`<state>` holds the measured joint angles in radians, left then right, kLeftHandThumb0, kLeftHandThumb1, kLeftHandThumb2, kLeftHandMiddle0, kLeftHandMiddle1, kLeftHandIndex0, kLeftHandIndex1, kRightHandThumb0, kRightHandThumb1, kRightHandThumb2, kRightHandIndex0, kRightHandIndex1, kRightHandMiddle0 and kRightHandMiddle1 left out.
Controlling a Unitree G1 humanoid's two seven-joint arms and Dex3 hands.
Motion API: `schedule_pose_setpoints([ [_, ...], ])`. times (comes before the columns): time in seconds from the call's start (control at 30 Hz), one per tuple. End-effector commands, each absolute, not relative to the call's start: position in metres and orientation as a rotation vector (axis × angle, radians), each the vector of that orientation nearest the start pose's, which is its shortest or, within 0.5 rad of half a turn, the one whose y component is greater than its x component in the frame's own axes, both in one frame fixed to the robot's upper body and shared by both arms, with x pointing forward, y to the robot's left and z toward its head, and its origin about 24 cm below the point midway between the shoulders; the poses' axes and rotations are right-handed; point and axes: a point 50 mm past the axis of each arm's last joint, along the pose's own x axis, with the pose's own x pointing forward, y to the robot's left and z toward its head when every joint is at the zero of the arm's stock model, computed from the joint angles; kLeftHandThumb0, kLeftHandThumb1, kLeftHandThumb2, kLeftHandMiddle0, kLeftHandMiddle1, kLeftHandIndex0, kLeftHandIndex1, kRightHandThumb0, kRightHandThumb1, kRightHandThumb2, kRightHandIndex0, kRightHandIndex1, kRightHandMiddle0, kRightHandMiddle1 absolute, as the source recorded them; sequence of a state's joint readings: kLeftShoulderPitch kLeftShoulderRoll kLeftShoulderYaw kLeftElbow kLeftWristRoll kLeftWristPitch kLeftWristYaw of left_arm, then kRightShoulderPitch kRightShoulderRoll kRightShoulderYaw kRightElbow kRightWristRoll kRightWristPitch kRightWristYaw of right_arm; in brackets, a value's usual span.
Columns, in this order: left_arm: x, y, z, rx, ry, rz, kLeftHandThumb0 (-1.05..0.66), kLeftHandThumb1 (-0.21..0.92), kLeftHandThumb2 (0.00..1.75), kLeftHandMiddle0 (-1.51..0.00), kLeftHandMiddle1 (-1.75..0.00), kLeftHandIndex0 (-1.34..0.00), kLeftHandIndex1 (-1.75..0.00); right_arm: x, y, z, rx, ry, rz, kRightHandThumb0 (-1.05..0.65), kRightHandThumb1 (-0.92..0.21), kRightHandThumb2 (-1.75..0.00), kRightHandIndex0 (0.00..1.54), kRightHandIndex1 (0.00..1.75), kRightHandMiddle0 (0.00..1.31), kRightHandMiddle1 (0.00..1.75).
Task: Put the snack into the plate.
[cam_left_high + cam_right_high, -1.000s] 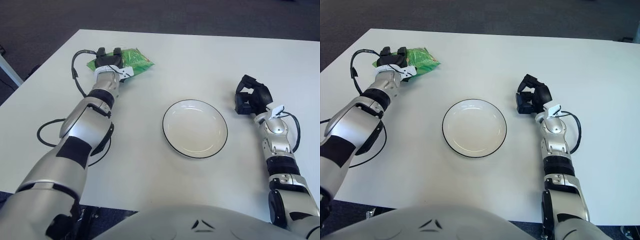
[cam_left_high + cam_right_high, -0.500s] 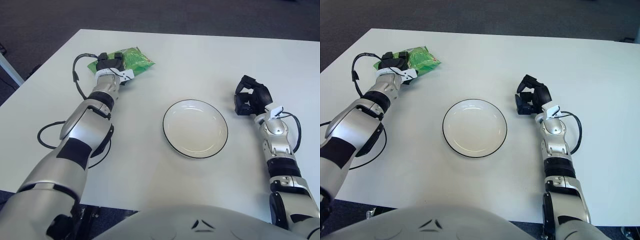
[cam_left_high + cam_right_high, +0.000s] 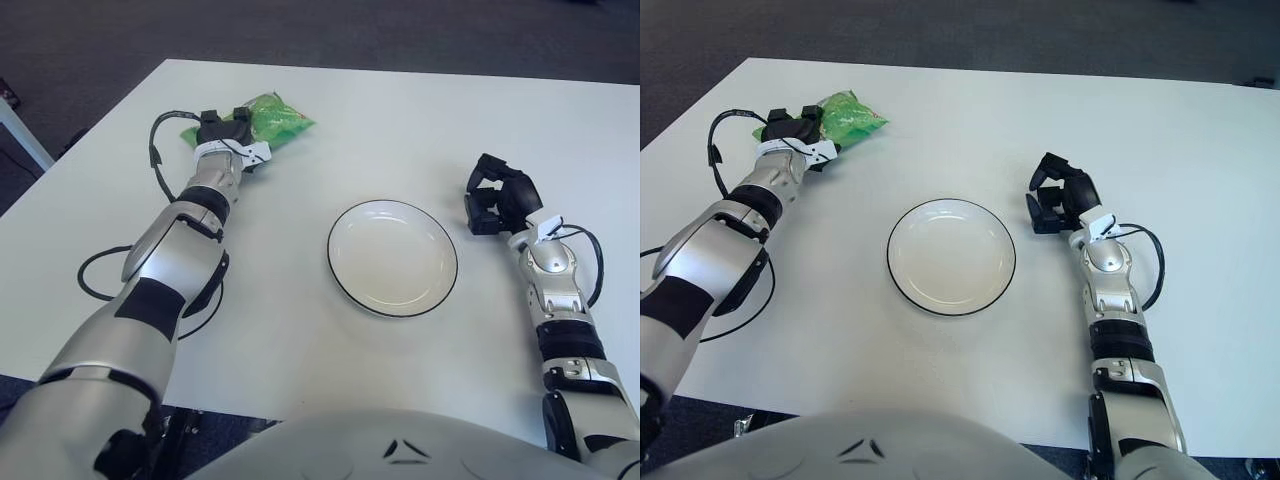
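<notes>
The robot's left hand [image 3: 224,128] is over a green snack bag [image 3: 268,118], its dark fingers closing over the bag's near end, far to the left of and beyond the plate [image 3: 392,257]. The plate, white with a dark rim, is sitting on the white table [image 3: 300,330]. The right hand [image 3: 497,195] is showing just right of the plate, fingers curling inward and holding nothing.

Glossy white plate [image 3: 392,257] with a dark rim on the matt white table [image 3: 400,120]; crinkly shiny green snack [image 3: 268,117] bag beyond it
</notes>
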<state>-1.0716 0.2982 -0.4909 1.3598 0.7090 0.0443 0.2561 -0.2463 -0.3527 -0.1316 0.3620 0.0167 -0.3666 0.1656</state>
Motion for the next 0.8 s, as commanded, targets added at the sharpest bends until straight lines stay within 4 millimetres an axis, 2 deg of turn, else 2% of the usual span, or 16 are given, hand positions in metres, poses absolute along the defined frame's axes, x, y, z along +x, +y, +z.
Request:
schedule_pose_setpoints([
  [0.0,0.398,0.177,0.081,1.456,0.157,-0.037,-1.04,0.92,0.84,-0.01,-1.70,0.00,-0.79,0.282,-0.235,0.059,-0.322,-0.159,0.049,-0.50,-0.27,-1.37,1.38,1.75,0.65,1.75],
  [0.13,0.396,0.183,0.078,1.455,0.158,-0.039,-0.98,0.92,0.71,-0.01,-1.69,0.00,-0.88,0.283,-0.235,0.059,-0.337,-0.151,0.047,-0.50,-0.27,-1.37,1.38,1.75,0.65,1.75],
  [0.17,0.395,0.185,0.077,1.456,0.161,-0.040,-0.90,0.89,0.68,-0.05,-1.71,0.00,-1.05,0.283,-0.235,0.059,-0.343,-0.150,0.046,-0.50,-0.27,-1.37,1.38,1.75,0.65,1.75],
  [0.2,0.395,0.187,0.076,1.458,0.163,-0.040,-0.87,0.87,0.67,-0.06,-1.72,0.00,-1.12,0.283,-0.235,0.060,-0.353,-0.151,0.043,-0.50,-0.27,-1.37,1.38,1.75,0.65,1.75],
  [0.27,0.394,0.189,0.075,1.469,0.157,-0.036,-0.75,0.76,0.75,-0.16,-1.73,0.00,-1.37,0.283,-0.234,0.061,-0.377,-0.159,0.036,-0.50,-0.27,-1.37,1.37,1.75,0.65,1.75],
  [0.3,0.393,0.189,0.074,1.475,0.151,-0.034,-0.52,0.70,0.82,-0.22,-1.74,0.00,-1.43,0.283,-0.234,0.061,-0.390,-0.164,0.032,-0.50,-0.27,-1.37,1.37,1.75,0.65,1.75],
  [0.33,0.393,0.189,0.074,1.483,0.139,-0.028,-0.18,0.62,0.93,-0.32,-1.74,0.00,-1.50,0.283,-0.234,0.061,-0.399,-0.165,0.033,-0.50,-0.27,-1.37,1.37,1.75,0.65,1.75],
  [0.37,0.393,0.188,0.074,1.492,0.126,-0.021,-0.12,0.58,0.99,-0.33,-1.74,-0.12,-1.59,0.283,-0.233,0.061,-0.404,-0.162,0.036,-0.50,-0.27,-1.37,1.37,1.75,0.65,1.75],
  [0.47,0.391,0.187,0.072,1.508,0.105,-0.011,-0.05,0.47,1.14,-0.48,-1.74,-0.22,-1.68,0.282,-0.233,0.060,-0.399,-0.150,0.044,-0.50,-0.27,-1.37,1.37,1.75,0.65,1.75],
  [0.57,0.390,0.186,0.070,1.511,0.090,-0.004,-0.01,0.31,1.33,-0.62,-1.75,-0.35,-1.73,0.282,-0.232,0.060,-0.385,-0.144,0.045,-0.50,-0.28,-1.37,1.37,1.75,0.65,1.75],
  [0.77,0.389,0.184,0.069,1.479,0.063,0.010,0.00,0.12,1.45,-0.85,-1.48,-0.55,-1.74,0.282,-0.232,0.061,-0.376,-0.148,0.047,-0.50,-0.28,-1.36,1.37,1.75,0.65,1.75],
])
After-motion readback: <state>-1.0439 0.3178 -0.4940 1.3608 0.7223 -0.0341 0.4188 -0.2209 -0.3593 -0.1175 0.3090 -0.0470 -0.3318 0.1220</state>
